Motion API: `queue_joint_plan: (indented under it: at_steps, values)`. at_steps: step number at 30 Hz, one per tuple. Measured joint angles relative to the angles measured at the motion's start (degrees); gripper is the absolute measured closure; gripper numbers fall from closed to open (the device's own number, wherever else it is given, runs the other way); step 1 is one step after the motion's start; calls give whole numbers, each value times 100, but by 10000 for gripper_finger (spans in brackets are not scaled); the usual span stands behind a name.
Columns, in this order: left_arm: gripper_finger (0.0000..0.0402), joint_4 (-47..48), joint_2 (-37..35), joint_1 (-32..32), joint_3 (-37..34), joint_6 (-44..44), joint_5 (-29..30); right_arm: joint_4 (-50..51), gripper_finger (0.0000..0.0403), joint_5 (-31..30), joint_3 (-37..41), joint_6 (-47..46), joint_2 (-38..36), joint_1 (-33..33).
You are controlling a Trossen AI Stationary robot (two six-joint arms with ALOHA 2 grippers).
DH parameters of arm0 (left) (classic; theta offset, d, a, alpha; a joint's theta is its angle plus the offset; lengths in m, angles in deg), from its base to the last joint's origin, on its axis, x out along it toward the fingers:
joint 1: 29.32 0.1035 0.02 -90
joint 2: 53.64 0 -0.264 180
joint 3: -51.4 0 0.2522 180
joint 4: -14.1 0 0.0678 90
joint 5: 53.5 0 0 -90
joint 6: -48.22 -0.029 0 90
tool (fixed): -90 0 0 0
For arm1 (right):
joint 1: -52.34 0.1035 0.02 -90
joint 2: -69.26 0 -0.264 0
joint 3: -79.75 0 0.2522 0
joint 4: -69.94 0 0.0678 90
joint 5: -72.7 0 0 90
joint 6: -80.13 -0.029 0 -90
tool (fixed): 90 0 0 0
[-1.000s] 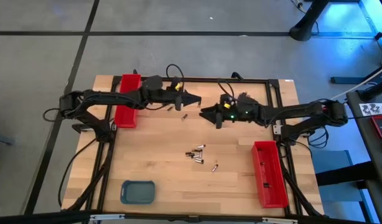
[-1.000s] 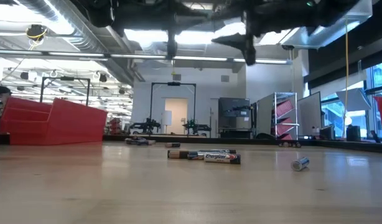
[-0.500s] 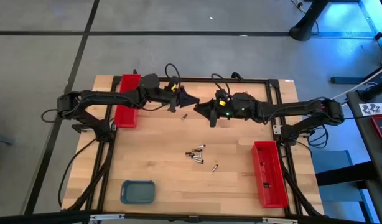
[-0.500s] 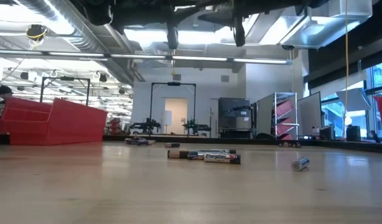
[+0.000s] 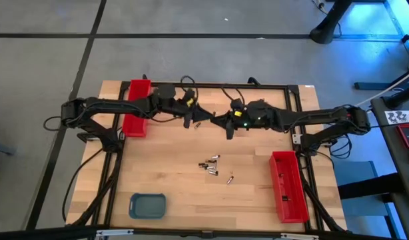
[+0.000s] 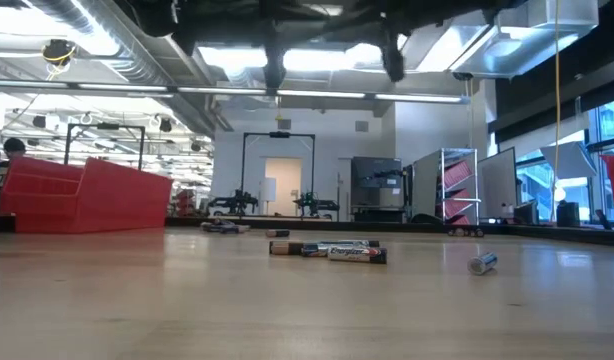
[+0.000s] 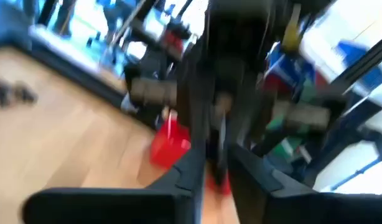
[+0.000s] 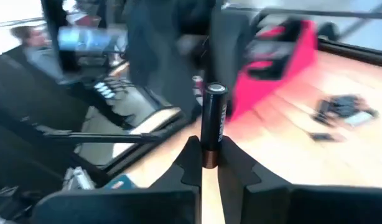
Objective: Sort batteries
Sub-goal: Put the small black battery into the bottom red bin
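A: What do you see on the left side of the desk (image 5: 158,167)?

B: At the far left there is a long red tray (image 5: 136,108), and near the front edge a small blue-grey tray (image 5: 148,205). The left tool (image 5: 188,119) is raised above the far middle of the desk, just beside the other arm. Its fingers are nearly closed, but I cannot tell if they are opening or closing; its own camera is too unclear.

A: And the batteries?

B: A small group of batteries (image 5: 210,165) lies in the middle of the desk, with a single battery (image 5: 230,179) a little to the right of it. In the low view they lie flat on the wood, and several more lie farther back. One more small battery (image 5: 198,124) lies between the two tools.

A: What about the right arm?

B: The right tool (image 5: 228,127) is also raised, facing the left one. It is closed on a dark battery (image 8: 212,124), which stands upright between its fingers. A second red tray (image 5: 288,185) lies at the right front.
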State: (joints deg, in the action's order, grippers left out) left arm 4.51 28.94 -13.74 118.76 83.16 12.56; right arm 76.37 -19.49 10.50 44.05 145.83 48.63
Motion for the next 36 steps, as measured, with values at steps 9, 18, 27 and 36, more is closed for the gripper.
queue_joint_plan:
  at_steps: [9,18,27,36]
  values:
    - [243,622,6,74,7,-45,53,2391,383,130,-7,-580,-729,673]
    - [233,1112,6,65,7,-46,55,5292,383,719,-10,-2312,-1348,2858]
    - [233,1084,6,67,7,-236,227,7433,383,1254,-1,-3607,-1333,5282]
    - [233,1082,6,67,7,-209,329,6328,383,1244,610,-3429,-913,5735]
